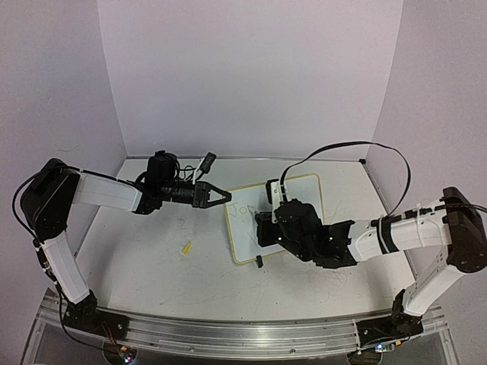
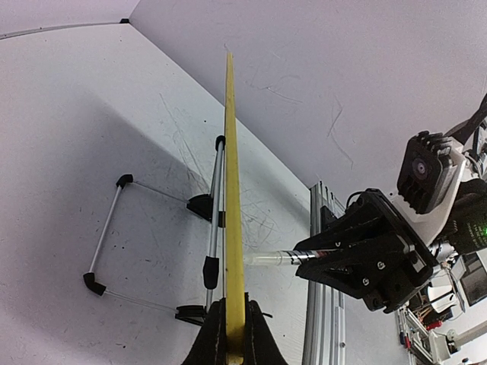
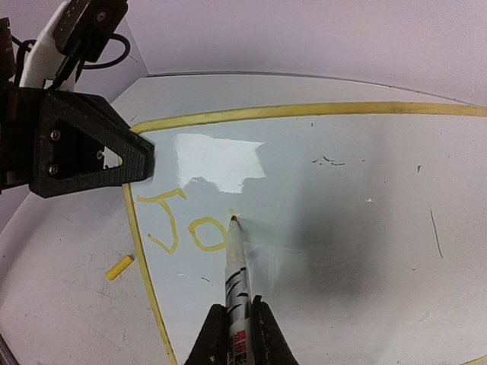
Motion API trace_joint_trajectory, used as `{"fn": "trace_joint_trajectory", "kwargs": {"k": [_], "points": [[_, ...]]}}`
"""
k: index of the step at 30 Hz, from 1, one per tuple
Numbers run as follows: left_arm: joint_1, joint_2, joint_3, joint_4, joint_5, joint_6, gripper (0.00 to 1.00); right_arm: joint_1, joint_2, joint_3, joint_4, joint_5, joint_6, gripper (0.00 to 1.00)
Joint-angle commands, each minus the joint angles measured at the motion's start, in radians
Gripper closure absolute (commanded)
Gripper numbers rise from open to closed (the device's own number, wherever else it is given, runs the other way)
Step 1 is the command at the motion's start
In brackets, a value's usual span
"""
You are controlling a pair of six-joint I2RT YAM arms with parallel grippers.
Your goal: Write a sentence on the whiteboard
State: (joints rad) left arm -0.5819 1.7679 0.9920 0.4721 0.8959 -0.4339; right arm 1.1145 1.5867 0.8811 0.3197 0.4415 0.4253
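Note:
The whiteboard [image 1: 304, 199] lies tilted on the table at centre. My left gripper [image 1: 225, 196] is shut on its yellow-rimmed left edge; the left wrist view shows that edge [image 2: 230, 175] clamped between the jaws of my left gripper [image 2: 234, 312]. My right gripper [image 3: 237, 313] is shut on a white pen [image 3: 236, 270] with black stripes. The pen tip touches the board just right of the yellow letters "Jo" [image 3: 186, 224], the only part of the sentence that is visible. In the top view the right wrist hides all but the front of the pen. The letters show faintly there [image 1: 240, 208].
A small yellow pen cap [image 1: 186, 248] lies on the table left of the board, also in the right wrist view [image 3: 119, 267]. The board's wire stand with black feet [image 2: 106, 228] sticks out behind it. A metal rail [image 1: 228, 331] runs along the near edge. Walls enclose three sides.

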Motion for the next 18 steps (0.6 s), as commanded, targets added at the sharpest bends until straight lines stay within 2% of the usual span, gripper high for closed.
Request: {"fn": "trace_joint_trajectory", "kwargs": {"k": [1, 18], "points": [[-0.003, -0.024, -0.011, -0.009, 0.047, -0.026, 1.00, 0.001, -0.021, -0.023, -0.014, 0.002, 0.026, 1.00], [-0.003, -0.021, -0.011, -0.009, 0.049, -0.029, 1.00, 0.010, -0.041, -0.037, -0.025, 0.026, 0.041, 1.00]]}}
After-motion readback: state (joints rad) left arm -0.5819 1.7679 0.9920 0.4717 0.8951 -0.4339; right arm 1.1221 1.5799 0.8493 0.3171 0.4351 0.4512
